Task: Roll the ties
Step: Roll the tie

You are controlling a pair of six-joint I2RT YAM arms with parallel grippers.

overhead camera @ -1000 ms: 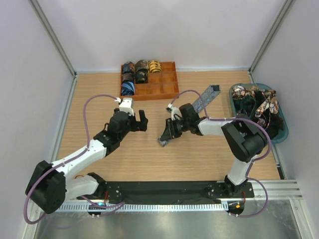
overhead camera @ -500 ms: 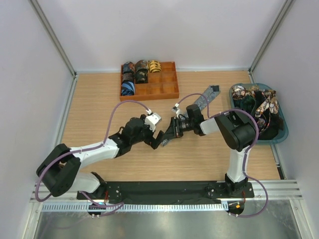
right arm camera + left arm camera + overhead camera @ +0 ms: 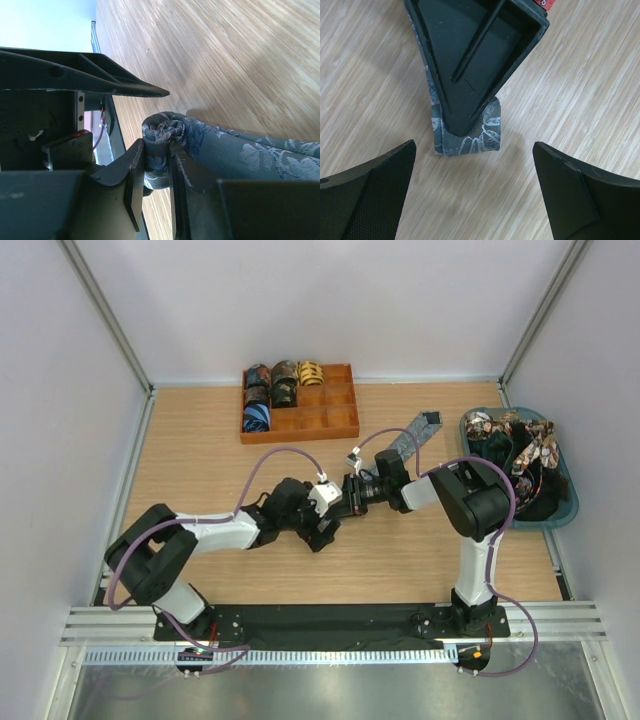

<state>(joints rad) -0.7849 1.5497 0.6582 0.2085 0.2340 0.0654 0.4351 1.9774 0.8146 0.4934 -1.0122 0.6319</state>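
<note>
While rolled ties (image 3: 272,390) sit in the tray (image 3: 335,430) at the back of the table, we see the left gripper (image 3: 474,150) spread wide and holding nothing. Its fingers (image 3: 370,195) flank the near end of a grey-blue tie (image 3: 487,132) at the middle of the table (image 3: 600,75). Just to its right, the right gripper (image 3: 156,165) is clamped on that end, where the cloth has curled into a first small turn. From there the tie runs flat toward the far right, and its other end stops short of the bin (image 3: 568,505) of loose ties (image 3: 510,435) by the right wall.

We judge the fabric light, soft and somewhat slick, limp enough to sag or unwind if let go. The best hold looks to be across the curled end, pinching both edges so the turn keeps tight.

Where the two grippers meet, the overhead view shows only a dark knot of fingers, and we cannot make out the tie beneath them. How many turns the roll has is hidden between the right gripper's jaws, and the bin's ties are too tangled to count.
</note>
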